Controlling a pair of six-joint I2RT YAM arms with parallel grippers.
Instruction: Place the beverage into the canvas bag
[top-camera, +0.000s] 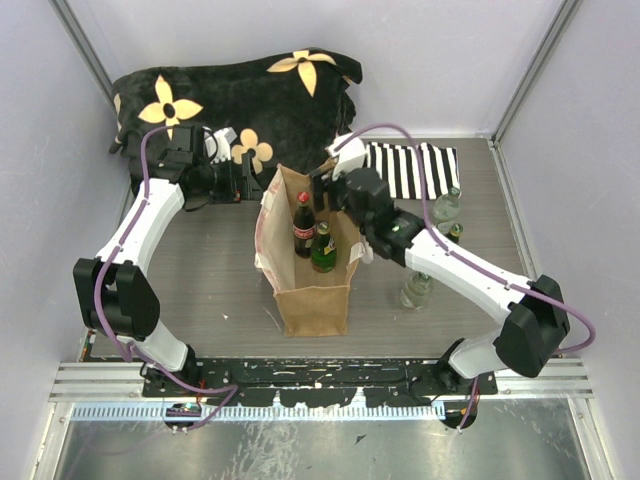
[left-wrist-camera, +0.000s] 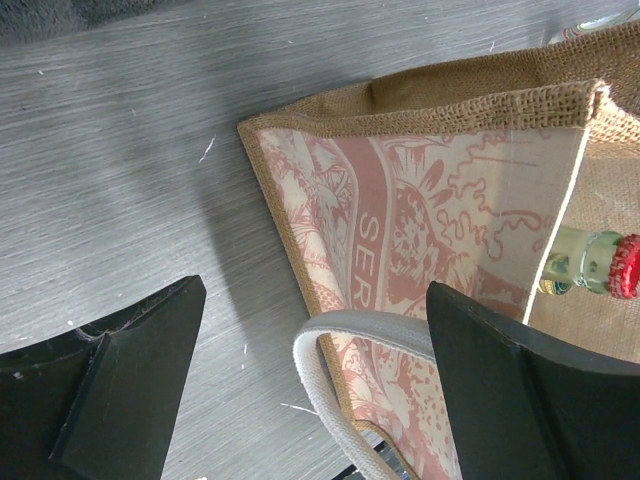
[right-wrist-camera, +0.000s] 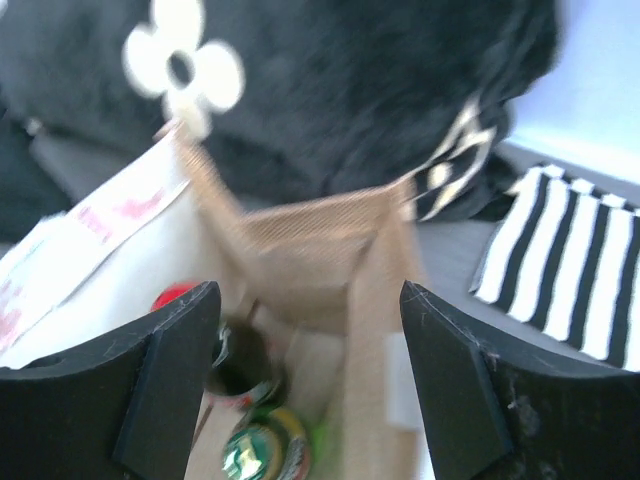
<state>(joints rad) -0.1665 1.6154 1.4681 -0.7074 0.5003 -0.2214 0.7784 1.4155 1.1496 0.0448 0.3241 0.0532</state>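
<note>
Mounting rail (top-camera: 320, 378) at the near edge of the grey table (top-camera: 220, 290), seen from above, carries both arm bases.

The canvas bag (top-camera: 310, 270) stands upright at mid-table with its mouth open. Inside it stand two drinks side by side: a cola bottle (top-camera: 304, 228) with a red label and a green bottle (top-camera: 323, 250), both upright and below the rim.

The left gripper (top-camera: 243, 180) sits just beside the bag's far left corner. In the left wrist view its fingers (left-wrist-camera: 130, 370) are spread wide with nothing clamped. The bag's pink-patterned side (left-wrist-camera: 420, 220) and cream handle (left-wrist-camera: 330, 350) lie in the gap, and the red cap (left-wrist-camera: 628, 266) of the cola bottle shows past the rim.

The right gripper (top-camera: 325, 190) hangs over the far end of the bag's mouth. In the blurred right wrist view its fingers (right-wrist-camera: 160, 380) stand well apart and hold nothing. Below the gap are the bag's brown end wall (right-wrist-camera: 320, 230), the red cap and the green bottle's top (right-wrist-camera: 265, 445).

Behind the bag lies a black flowered blanket (top-camera: 240, 90), with a striped cloth (top-camera: 410, 165) to its right. On the table to the right of the bag stand a clear bottle (top-camera: 417, 289), just on the near side of the right forearm, and a second clear bottle (top-camera: 447, 206) beside the striped cloth.
</note>
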